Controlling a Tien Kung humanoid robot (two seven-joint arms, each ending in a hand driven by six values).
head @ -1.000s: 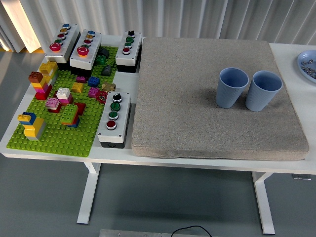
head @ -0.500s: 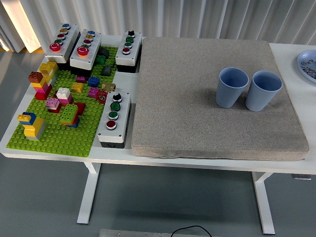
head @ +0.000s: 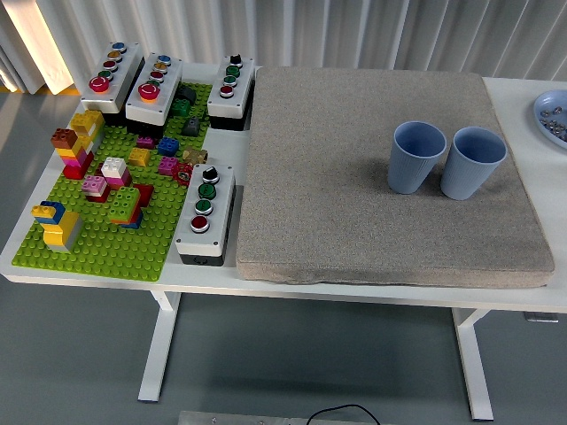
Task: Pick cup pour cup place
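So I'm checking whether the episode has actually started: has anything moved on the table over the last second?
Nothing has visibly changed. The two blue cups, left cup and right cup, stand upright side by side on the grey mat, exactly where they were. The green brick baseplate, the button boxes and the plate at the right edge are also unmoved. Neither robot hand is in view, and no person appears.

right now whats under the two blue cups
Both cups, left and right, stand upright on the grey mat. The table under the mat is covered there.
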